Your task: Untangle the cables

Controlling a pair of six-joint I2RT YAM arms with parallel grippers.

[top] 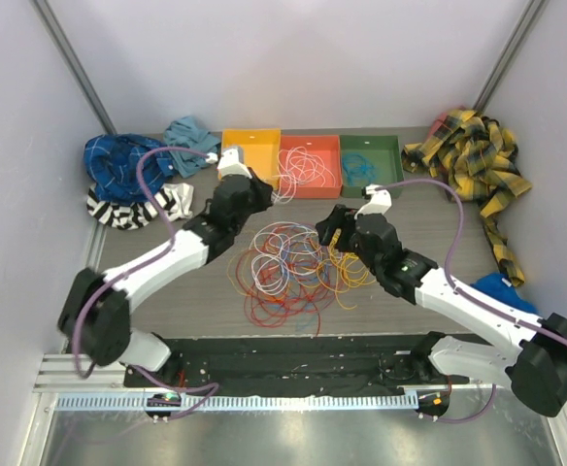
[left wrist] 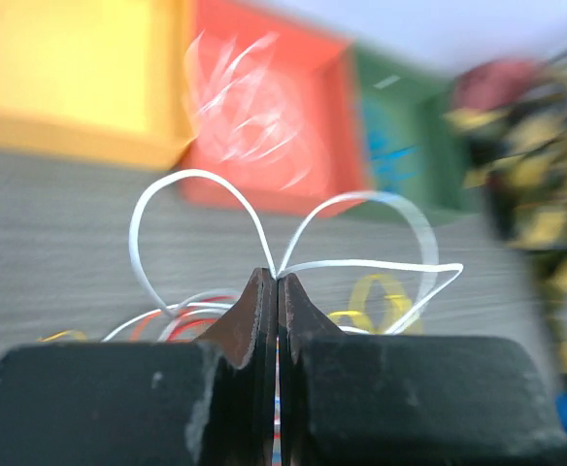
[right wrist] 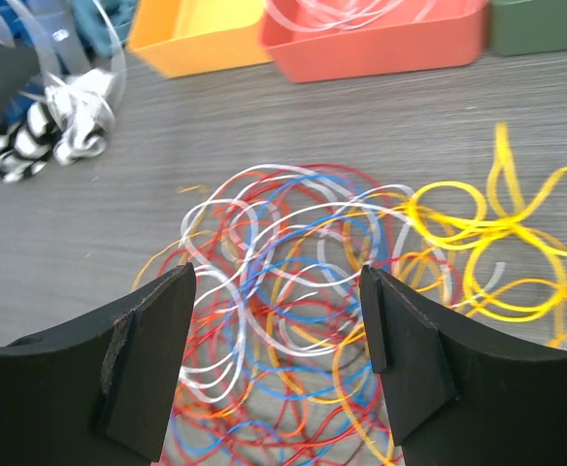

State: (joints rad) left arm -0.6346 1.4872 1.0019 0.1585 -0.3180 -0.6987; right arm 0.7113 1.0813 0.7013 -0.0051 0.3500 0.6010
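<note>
Top view: bright, even light, soft shadows, glare on metal sheet at bottom edge. Left wrist: trays and plaid cloth badly blurred, only left gripper and white cable sharp. Right wrist: cables crisp, yellow cable smeared

Top view high, from behind, looking down; wrist views close, sharing cables.

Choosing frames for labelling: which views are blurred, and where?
Left wrist: the red tray and plaid cloth behind are heavily blurred; the white cable at the left gripper is sharp. Right wrist: the cable tangle is mostly crisp. Top external: sharp throughout.
</note>
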